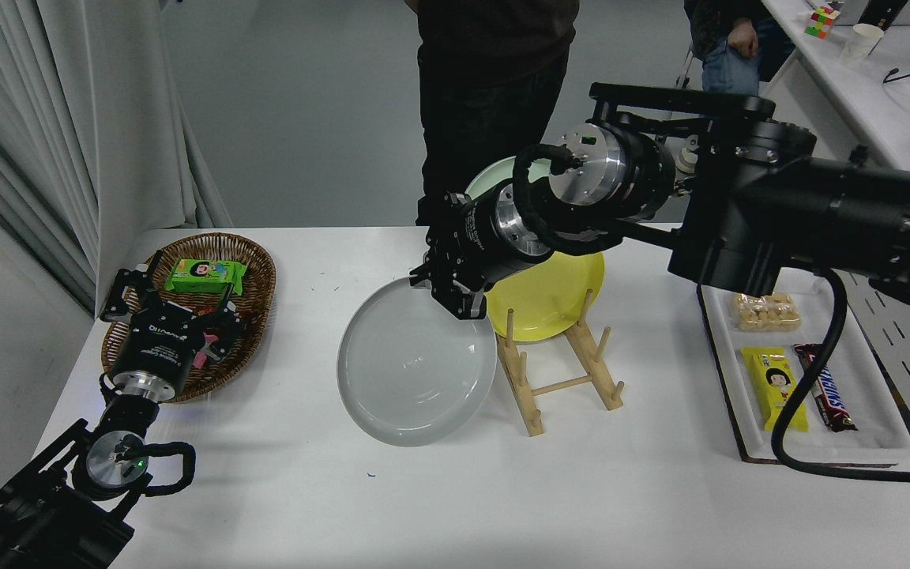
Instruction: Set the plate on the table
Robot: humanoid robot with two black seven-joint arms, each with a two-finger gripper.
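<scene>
Pinching the plate (415, 371) by its far rim, my right gripper (449, 294) held it tilted, near edge lowest, over the tabletop (305, 490).

Plate (411, 371): I read light grey
Rack plates: I see yellow (550, 296) and pale green (494, 175)
Desk (455, 498): white
Basket (253, 273): brown wicker
Right gripper (455, 296): black
</scene>
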